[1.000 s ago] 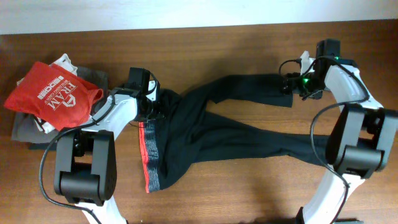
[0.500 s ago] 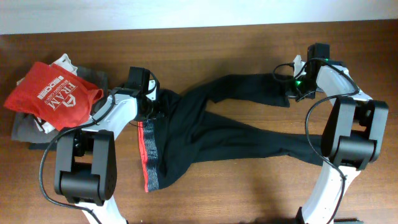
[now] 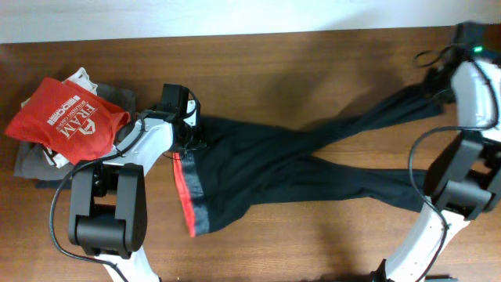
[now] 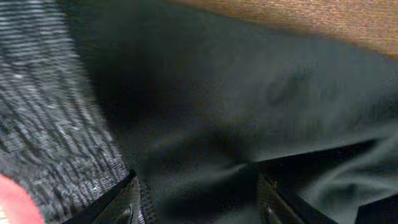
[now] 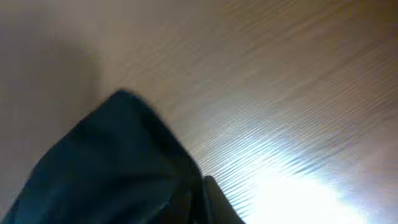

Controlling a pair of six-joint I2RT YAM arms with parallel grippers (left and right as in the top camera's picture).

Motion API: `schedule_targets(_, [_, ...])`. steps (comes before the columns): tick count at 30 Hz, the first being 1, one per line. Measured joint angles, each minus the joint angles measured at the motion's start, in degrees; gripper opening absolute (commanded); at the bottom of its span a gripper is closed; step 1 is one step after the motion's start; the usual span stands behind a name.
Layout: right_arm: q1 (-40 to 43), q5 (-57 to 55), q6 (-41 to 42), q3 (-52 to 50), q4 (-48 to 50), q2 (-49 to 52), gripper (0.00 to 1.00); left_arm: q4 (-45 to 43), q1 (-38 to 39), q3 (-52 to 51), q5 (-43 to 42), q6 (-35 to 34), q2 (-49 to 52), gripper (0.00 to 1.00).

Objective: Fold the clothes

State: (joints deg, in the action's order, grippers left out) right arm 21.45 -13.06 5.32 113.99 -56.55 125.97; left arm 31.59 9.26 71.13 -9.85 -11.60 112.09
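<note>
While your two arms work from opposite ends of the wooden table [image 3: 258, 59], the black leggings [image 3: 266, 168] lie spread across its middle. Their waist end is on the left, where the grey heathered waistband [image 3: 196, 215] and its orange-red lining [image 3: 182, 184] run as a strip toward the near edge. Your left gripper [image 3: 192, 135] sits on the far corner of the waist. In the left wrist view its two fingers [image 4: 127, 205] stand a moderate way apart, with bunched black fabric filling the gap between them and the grey waistband [image 4: 56, 137] just to the left, so this left gripper [image 4: 199, 199] is part open over the garment. One leg stretches in a straight, taut line from the waist up to the far right corner, where your right gripper [image 3: 435, 78] grips its end. The other leg lies flat, running toward the near right beside the right arm's base. The two legs fork apart near the middle of the table. In the right wrist view, a dark fold of the leg [image 5: 106, 168] hangs close to the camera above bare wood. It covers the lower left of that view, and the right gripper [image 5: 186, 208] is closed on the cloth. At the far left of the table, well apart from the leggings, a red T-shirt with white print [image 3: 66, 117] lies on top of folded grey garments [image 3: 35, 163].
</note>
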Motion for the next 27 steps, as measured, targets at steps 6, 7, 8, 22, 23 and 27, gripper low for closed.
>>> schedule_targets(6, [0.52,-2.36,0.79,2.21,-0.96,0.0,0.5,-0.02,0.0,0.0,0.2,0.0,0.0,0.61])
schedule_targets(7, [0.44,-2.38,0.74,2.21,-1.4,-0.02,0.51,-0.02,-0.02,0.0,0.22,0.0,0.0,0.61])
schedule_targets(8, [0.31,-2.43,0.66,2.21,-1.97,0.0,0.51,-0.02,-0.02,0.0,0.22,0.0,0.0,0.61])
schedule_targets(22, [0.2,6.1,0.55,0.2,-6.62,0.0,0.64,0.04,-0.02,0.02,0.22,0.0,0.0,0.61])
schedule_targets(23, [0.2,6.78,0.55,-0.2,-6.38,0.02,0.64,0.04,-0.02,0.02,0.22,0.0,0.0,0.61])
schedule_targets(27, [0.2,8.96,0.5,-1.51,-3.34,0.63,0.64,0.02,-0.02,0.02,0.22,0.0,0.0,0.61])
